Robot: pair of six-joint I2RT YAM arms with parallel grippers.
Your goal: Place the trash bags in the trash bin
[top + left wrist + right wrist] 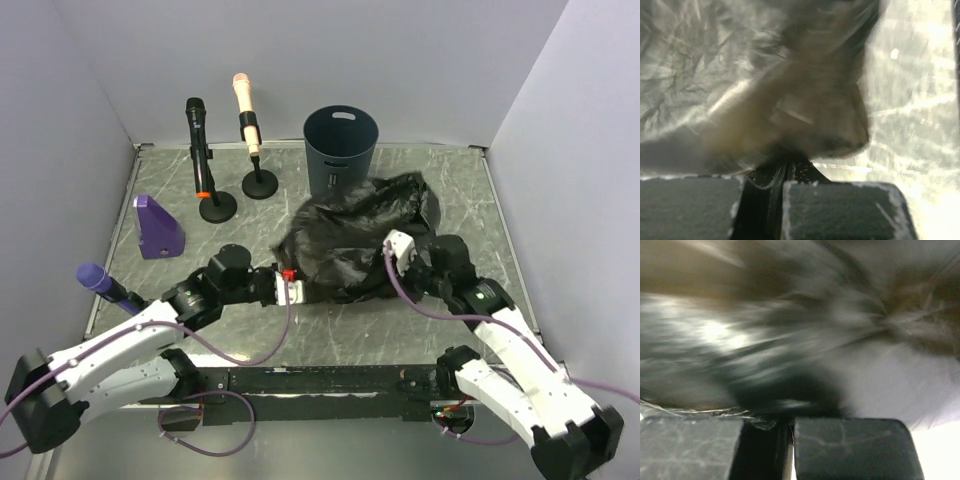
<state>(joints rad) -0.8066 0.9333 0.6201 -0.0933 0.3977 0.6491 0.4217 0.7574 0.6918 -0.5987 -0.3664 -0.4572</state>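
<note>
A crumpled black trash bag (360, 235) is bunched between the two arms, its far end lifted next to the dark blue-grey trash bin (340, 148) at the back. My left gripper (296, 290) is shut on the bag's near left edge; in the left wrist view thin film (775, 180) is pinched between the pads (840, 210). My right gripper (393, 262) is shut on the bag's right side; the right wrist view shows blurred black plastic (790, 340) above the closed pads (850, 447).
Two microphones on round black bases stand at the back left, one black (199, 150), one peach (247, 130). A purple wedge (156, 227) and a purple microphone (100, 283) lie at the left. Grey walls surround the marbled table (470, 200).
</note>
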